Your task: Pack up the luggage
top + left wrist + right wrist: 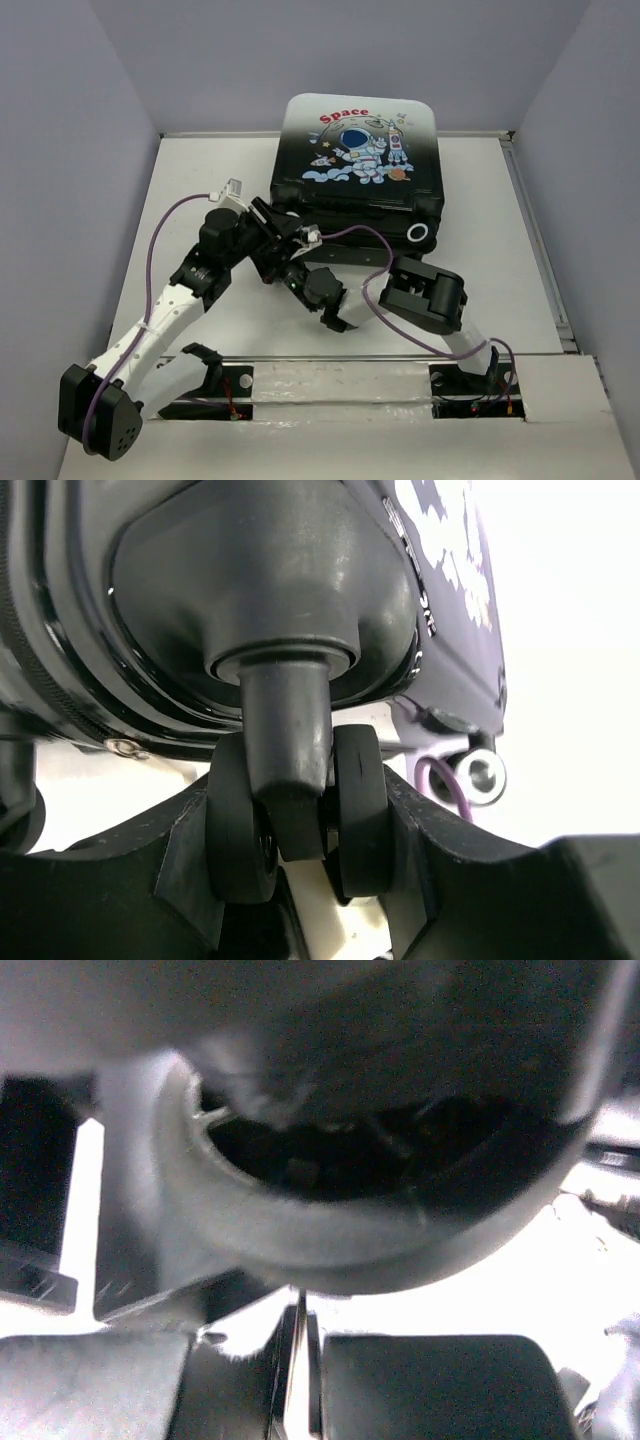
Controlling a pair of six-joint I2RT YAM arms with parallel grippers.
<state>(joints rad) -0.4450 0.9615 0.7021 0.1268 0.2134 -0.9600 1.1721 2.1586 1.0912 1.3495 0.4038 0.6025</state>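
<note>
Right wrist view blurs above the closed right tool (pixel 300 1365), while the left tool (pixel 300 825) clasps a luggage (pixel 360 150) wheel (pixel 352 815).

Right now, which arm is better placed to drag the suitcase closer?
Left. The left gripper clamps the caster wheel of the suitcase, pressing on both of the wheel's sides. The right gripper is shut on nothing.
</note>
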